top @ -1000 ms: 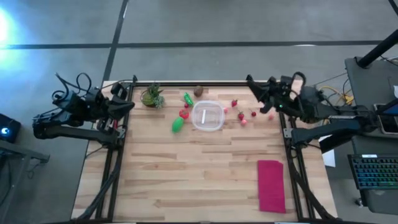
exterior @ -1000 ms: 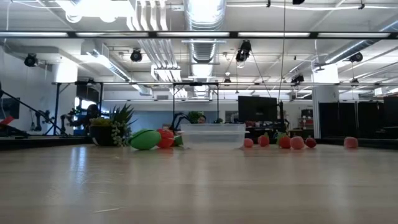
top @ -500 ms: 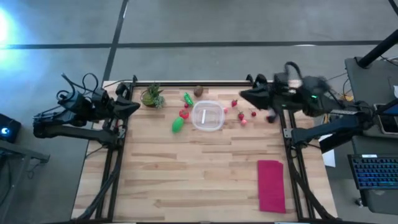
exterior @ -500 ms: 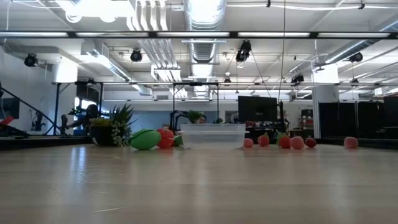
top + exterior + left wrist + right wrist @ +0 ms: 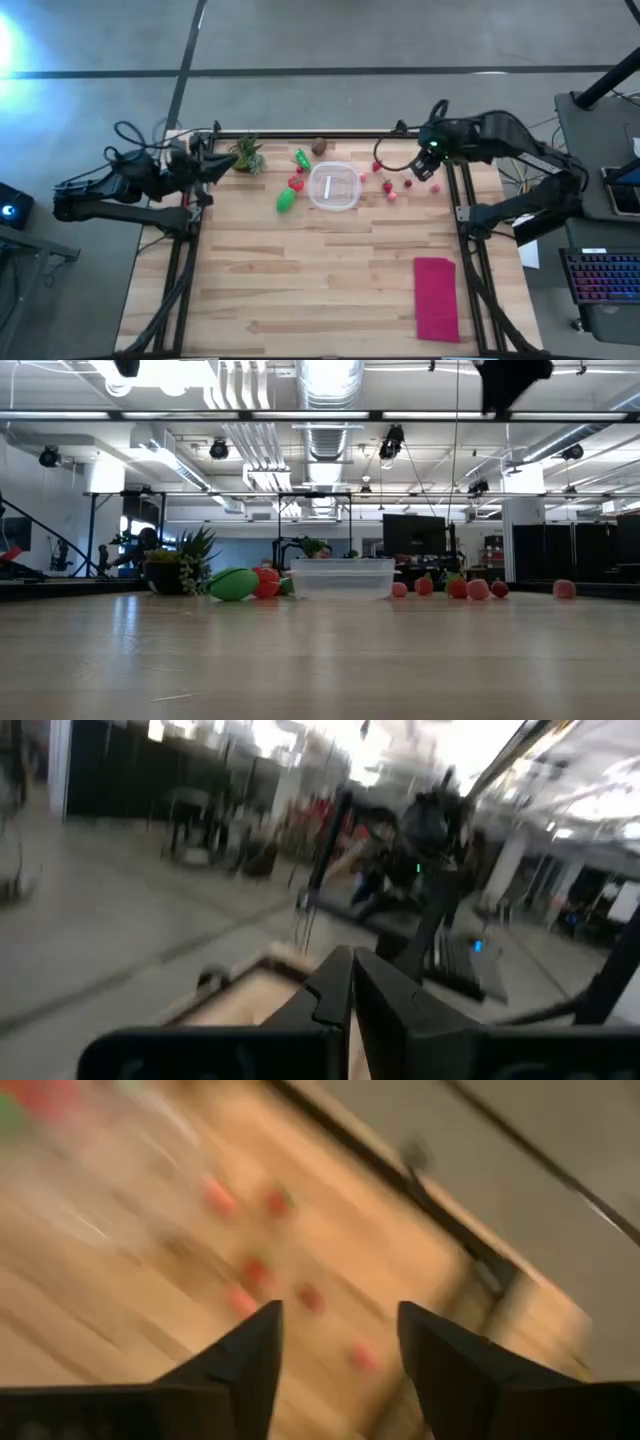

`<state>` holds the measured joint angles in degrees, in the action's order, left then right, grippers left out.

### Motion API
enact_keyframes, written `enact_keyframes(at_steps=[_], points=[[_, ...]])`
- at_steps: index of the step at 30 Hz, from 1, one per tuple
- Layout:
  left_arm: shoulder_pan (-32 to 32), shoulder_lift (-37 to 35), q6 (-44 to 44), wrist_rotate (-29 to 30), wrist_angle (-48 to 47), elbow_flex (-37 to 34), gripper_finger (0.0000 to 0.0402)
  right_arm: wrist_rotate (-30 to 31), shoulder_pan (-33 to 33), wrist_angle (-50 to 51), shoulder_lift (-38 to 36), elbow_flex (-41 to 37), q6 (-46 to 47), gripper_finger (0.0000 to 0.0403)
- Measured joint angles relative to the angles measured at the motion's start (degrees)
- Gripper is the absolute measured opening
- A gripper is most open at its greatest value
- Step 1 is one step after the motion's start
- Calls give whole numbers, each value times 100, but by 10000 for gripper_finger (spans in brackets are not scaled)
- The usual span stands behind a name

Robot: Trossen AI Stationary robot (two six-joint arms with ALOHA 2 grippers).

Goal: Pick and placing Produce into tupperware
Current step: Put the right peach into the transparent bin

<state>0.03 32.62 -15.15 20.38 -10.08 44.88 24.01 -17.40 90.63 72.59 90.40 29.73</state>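
Note:
The clear tupperware stands at the table's far middle. Left of it lie a green piece, a red piece and a second green one; a brown piece sits behind. Several small red pieces lie scattered right of the tupperware. My right gripper hangs open above the far right corner, over those red pieces, with nothing between its fingers. At the far left edge my left gripper is shut and empty, beside the potted plant.
A leafy potted plant stands at the far left, just in front of my left gripper. A magenta cloth lies flat at the near right. Black frame rails run along the far, left and right edges. The near half of the wooden top is bare but for the cloth.
My right gripper has sunk lower over the far right corner and tipped down. My left gripper has crept toward the table's right, closer to the potted plant. The produce and tupperware have not moved.

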Motion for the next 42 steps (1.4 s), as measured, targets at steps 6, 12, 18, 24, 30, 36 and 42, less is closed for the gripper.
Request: enact_keyframes(at_steps=[6, 12, 18, 24, 30, 36, 42], points=[[-2, 4, -1115, -40, -1158, 0, 0, -1034, -1443, -86, 134, -779, -17, 238], [-2, 166, -1747, -93, -1857, -3, 0, -2148, -2506, -231, 363, -1534, 271, 236], [-2, 403, -1708, -237, -2035, -9, 0, -2029, -2541, -601, 662, -2646, 646, 229], [3, 770, -1697, 206, -2226, -16, 0, -2122, -2577, -1399, 763, -3725, 694, 228], [330, 1303, -1753, 778, -2128, 11, 0, -2294, -2838, -2348, 576, -4320, 1045, 228], [783, 1773, -1795, 347, -1926, 9, 0, -2191, -3117, -2909, 479, -4675, 1798, 228], [1232, 2076, -1573, -94, -1882, 9, 0, -2083, -3351, -3369, 481, -4959, 2668, 228]])
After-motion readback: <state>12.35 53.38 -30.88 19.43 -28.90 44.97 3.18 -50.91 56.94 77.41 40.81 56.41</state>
